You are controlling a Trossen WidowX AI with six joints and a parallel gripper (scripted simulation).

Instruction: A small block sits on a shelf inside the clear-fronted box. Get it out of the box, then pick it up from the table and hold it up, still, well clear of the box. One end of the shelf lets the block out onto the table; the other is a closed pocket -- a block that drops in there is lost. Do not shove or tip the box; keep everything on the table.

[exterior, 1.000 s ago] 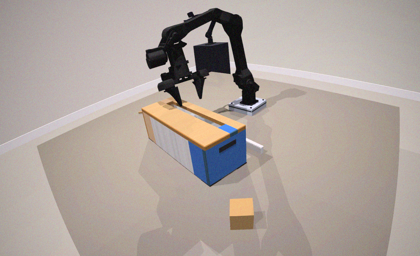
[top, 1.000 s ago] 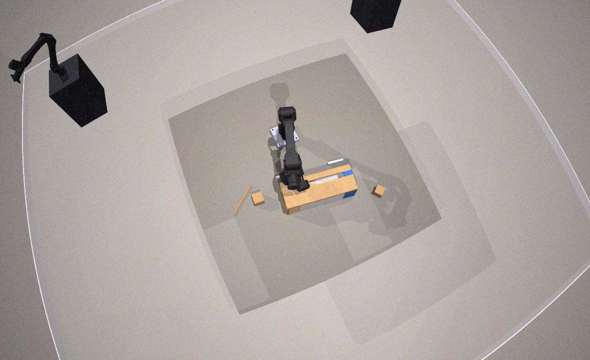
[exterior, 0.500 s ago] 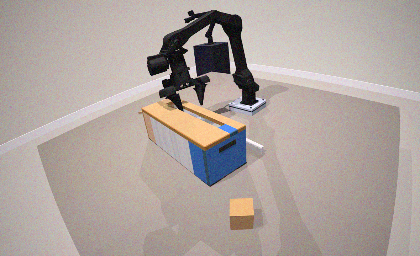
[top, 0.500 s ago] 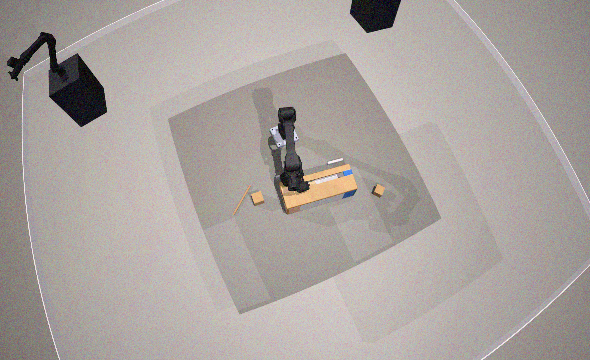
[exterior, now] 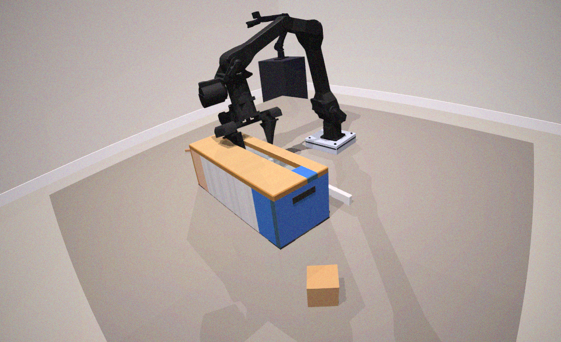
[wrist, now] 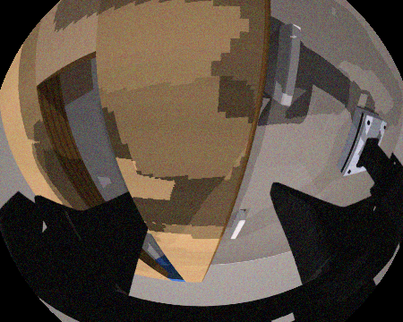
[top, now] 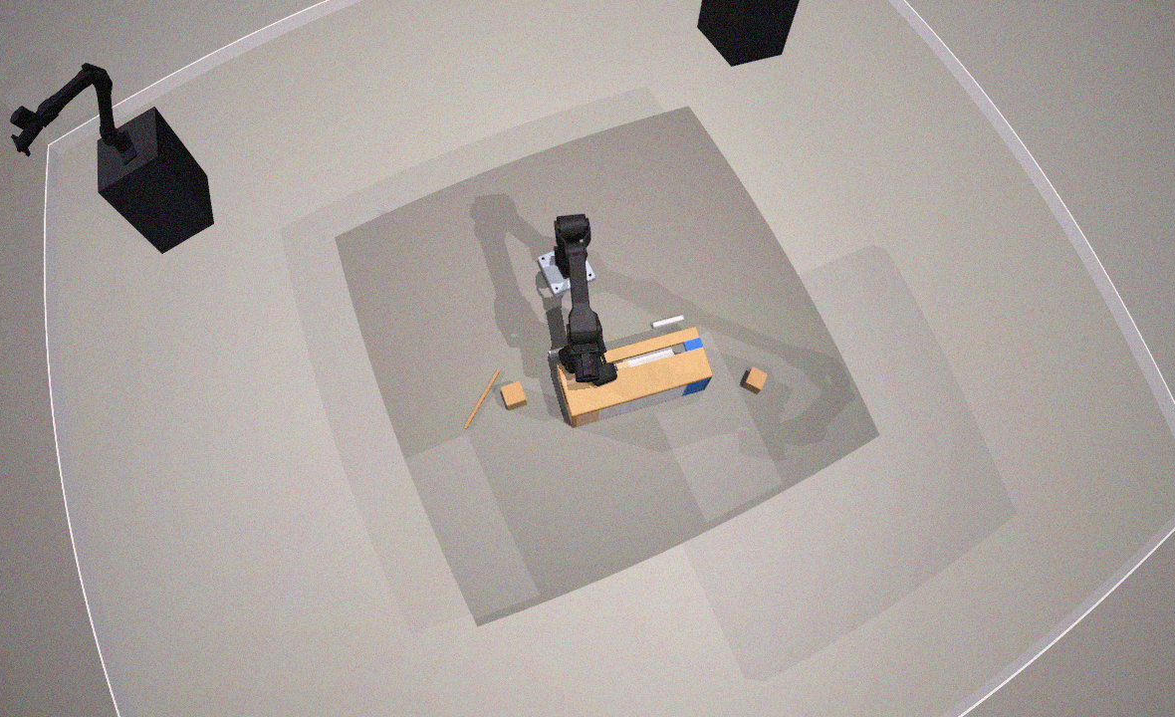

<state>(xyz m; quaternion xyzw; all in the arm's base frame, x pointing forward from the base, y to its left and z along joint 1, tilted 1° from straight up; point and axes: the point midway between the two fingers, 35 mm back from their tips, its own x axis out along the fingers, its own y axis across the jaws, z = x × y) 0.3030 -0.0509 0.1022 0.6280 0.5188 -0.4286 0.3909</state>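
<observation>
The box [top: 645, 381] [exterior: 239, 163] [wrist: 166, 125] has an orange top, a clear front and a blue end [exterior: 299, 212]. A long slot [exterior: 274, 159] [wrist: 76, 125] runs along its top near the back edge. My gripper [top: 589, 369] [exterior: 252, 135] [wrist: 216, 189] is open and empty at the tan end, opposite the blue end. One finger reaches down into the slot. The other hangs outside, behind the back wall, so the fingers straddle the narrow back strip of the top. The small block on the shelf is hidden in all views.
Orange cubes lie on the table left [top: 512, 394] and right [top: 753, 379] [exterior: 323, 284] of the box. A thin wooden stick [top: 482, 398] lies far left. A white stick [top: 667, 321] [exterior: 340, 194] [wrist: 239, 224] lies behind the box. The arm's base plate [top: 554, 272] [exterior: 330, 140] stands behind.
</observation>
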